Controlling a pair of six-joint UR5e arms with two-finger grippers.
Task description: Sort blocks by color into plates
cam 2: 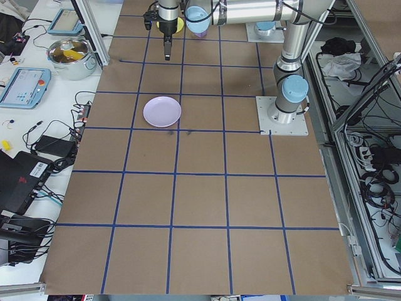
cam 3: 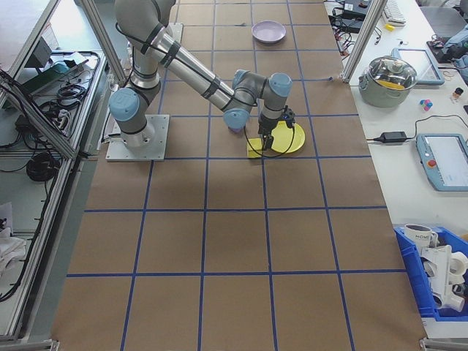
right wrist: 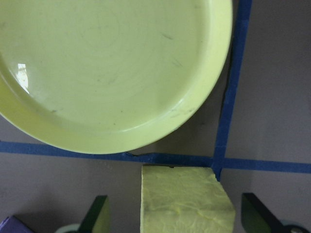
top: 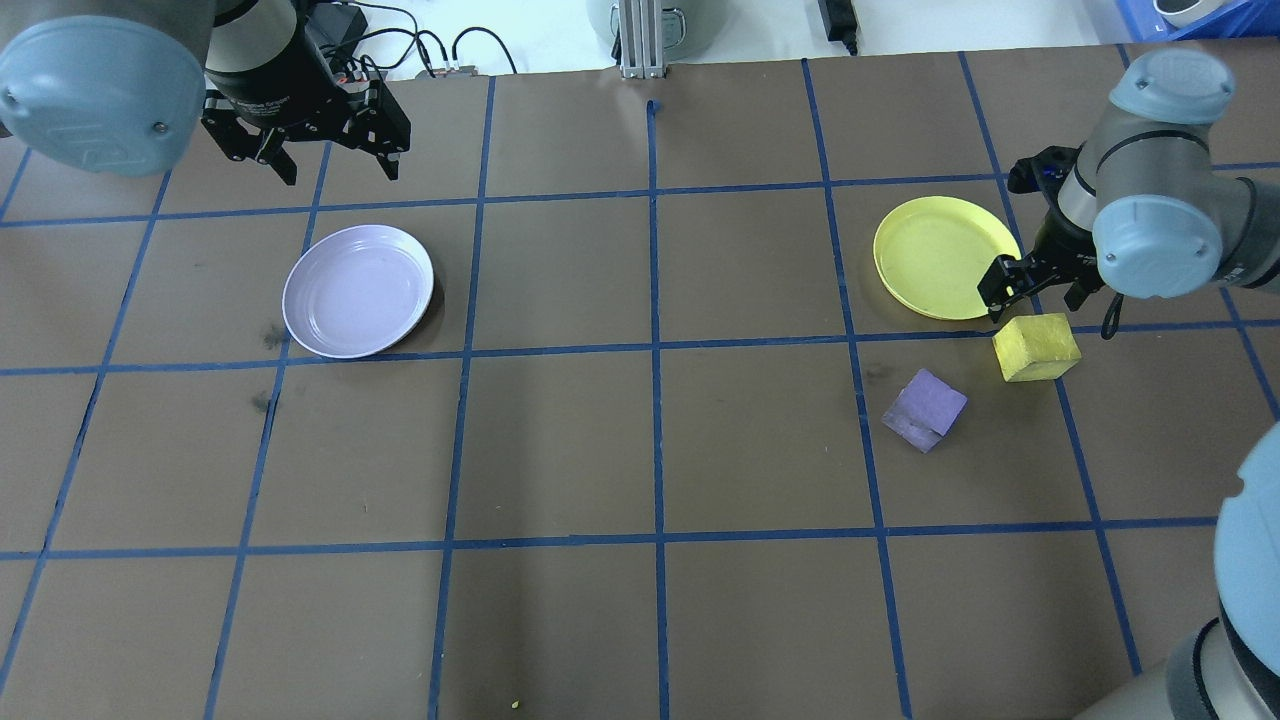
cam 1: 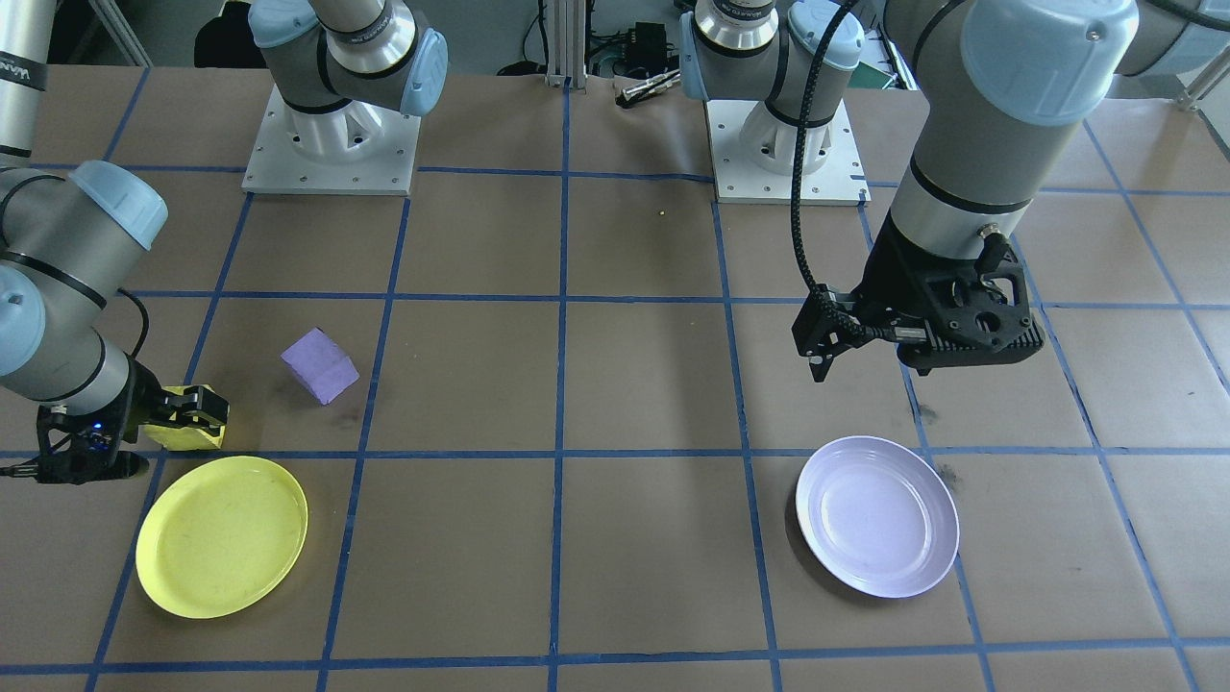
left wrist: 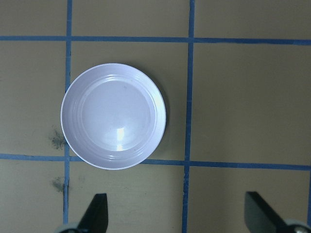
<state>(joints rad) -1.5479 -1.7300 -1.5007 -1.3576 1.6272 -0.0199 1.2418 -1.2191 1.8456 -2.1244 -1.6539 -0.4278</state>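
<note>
The yellow block (top: 1037, 347) rests on the table just off the rim of the yellow plate (top: 940, 257). My right gripper (top: 1038, 298) hangs over it, open; in the right wrist view the block (right wrist: 184, 199) sits between the spread fingers (right wrist: 99, 216) without touching them. The purple block (top: 925, 410) lies tilted on the table a little left of the yellow one. On the other side sits the lavender plate (top: 358, 290), with nothing in it. My left gripper (top: 340, 172) is open and holds nothing, hovering beyond the plate (left wrist: 113, 116).
Brown paper with a blue tape grid (top: 655, 345) covers the table. Both arm bases (cam 1: 332, 144) stand at the robot's edge. A pot (cam 3: 393, 75), tablets and cables lie off the table's far side.
</note>
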